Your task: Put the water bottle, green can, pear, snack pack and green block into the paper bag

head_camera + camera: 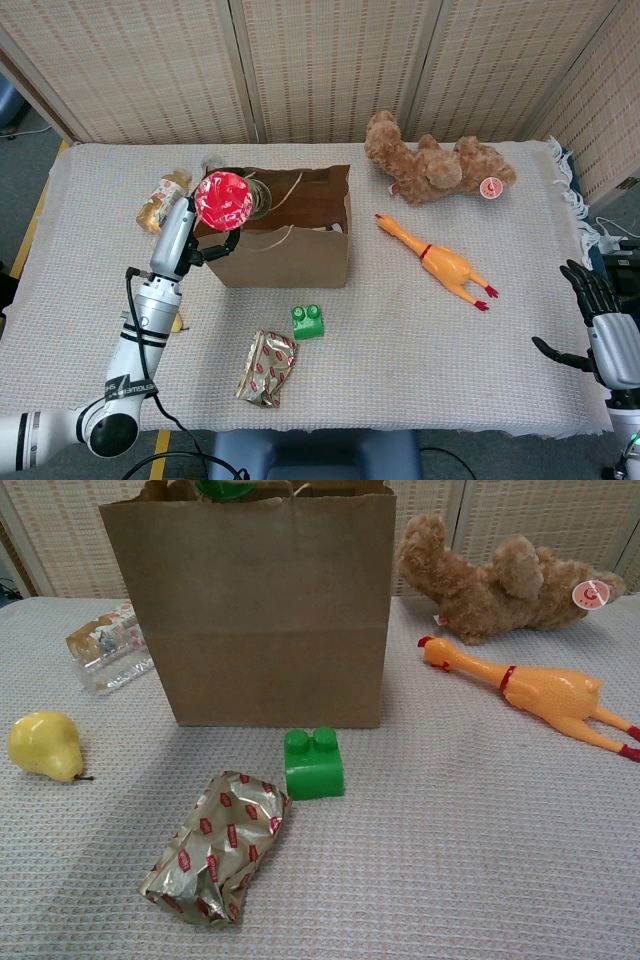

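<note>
My left hand (183,240) holds the green can (224,199) tilted, its red end facing the head camera, over the left part of the paper bag's (283,250) open mouth. In the chest view only a green sliver of the can (224,488) shows above the bag (270,610). The water bottle (162,200) (110,645) lies left of the bag. Further forward on the left lies the pear (42,745), mostly hidden by my arm in the head view. The green block (308,320) (314,763) and the snack pack (268,368) (218,845) lie in front of the bag. My right hand (603,325) hangs open at the table's right edge.
A brown teddy bear (435,160) (500,575) lies at the back right. A rubber chicken (440,260) (535,692) lies right of the bag. A folding screen stands behind the cloth-covered table (420,360).
</note>
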Action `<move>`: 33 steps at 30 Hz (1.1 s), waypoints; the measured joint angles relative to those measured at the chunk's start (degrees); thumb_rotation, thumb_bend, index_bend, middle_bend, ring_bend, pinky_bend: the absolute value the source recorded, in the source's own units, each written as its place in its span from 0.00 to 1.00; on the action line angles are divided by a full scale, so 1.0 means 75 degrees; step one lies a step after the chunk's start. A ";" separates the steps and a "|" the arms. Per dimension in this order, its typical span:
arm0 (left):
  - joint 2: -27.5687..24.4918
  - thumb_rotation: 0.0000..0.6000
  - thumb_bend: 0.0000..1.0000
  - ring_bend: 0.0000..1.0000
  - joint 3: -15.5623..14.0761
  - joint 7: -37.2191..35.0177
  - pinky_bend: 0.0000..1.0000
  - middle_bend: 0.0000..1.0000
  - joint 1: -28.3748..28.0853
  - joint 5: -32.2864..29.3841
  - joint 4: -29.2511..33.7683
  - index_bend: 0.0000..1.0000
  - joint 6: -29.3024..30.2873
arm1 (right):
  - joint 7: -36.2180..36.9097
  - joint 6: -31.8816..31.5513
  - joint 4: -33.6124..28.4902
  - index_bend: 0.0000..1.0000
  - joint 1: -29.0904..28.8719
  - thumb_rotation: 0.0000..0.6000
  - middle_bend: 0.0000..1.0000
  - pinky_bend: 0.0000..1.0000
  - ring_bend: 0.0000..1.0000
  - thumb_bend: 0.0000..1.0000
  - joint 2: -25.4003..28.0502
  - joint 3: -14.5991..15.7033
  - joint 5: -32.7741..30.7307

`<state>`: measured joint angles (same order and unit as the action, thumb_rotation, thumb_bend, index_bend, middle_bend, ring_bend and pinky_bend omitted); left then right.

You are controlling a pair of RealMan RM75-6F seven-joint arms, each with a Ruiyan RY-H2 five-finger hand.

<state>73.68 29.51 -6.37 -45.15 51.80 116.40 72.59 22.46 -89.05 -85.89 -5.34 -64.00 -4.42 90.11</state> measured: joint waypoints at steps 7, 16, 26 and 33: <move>-0.0016 1.00 0.55 0.39 -0.0251 0.0361 0.50 0.45 -0.0092 -0.0157 -0.0108 0.46 -0.0427 | -0.0017 0.0028 -0.0052 0.00 -0.0005 1.00 0.00 0.00 0.00 0.06 0.0017 0.0005 -0.0014; -0.0928 1.00 0.41 0.00 -0.0866 0.0636 0.16 0.03 -0.0268 -0.0470 -0.0091 0.01 -0.2237 | -0.0031 0.0038 -0.0044 0.00 -0.0008 1.00 0.00 0.00 0.00 0.06 0.0021 0.0015 -0.0004; -0.0855 1.00 0.41 0.00 -0.0895 0.0602 0.15 0.02 -0.0287 -0.0364 -0.0079 0.00 -0.2039 | -0.0027 0.0020 -0.0003 0.00 -0.0015 1.00 0.00 0.00 0.00 0.06 0.0009 0.0014 0.0023; -0.0860 1.00 0.41 0.00 -0.0812 0.0364 0.16 0.03 -0.0208 -0.0176 -0.0072 0.00 -0.1909 | -0.0076 0.0015 -0.0006 0.00 -0.0015 1.00 0.00 0.00 0.00 0.06 -0.0001 0.0017 0.0025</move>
<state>67.23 23.42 -3.64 -46.71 50.48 115.86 58.27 21.89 -88.94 -85.94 -5.45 -64.00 -4.29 90.30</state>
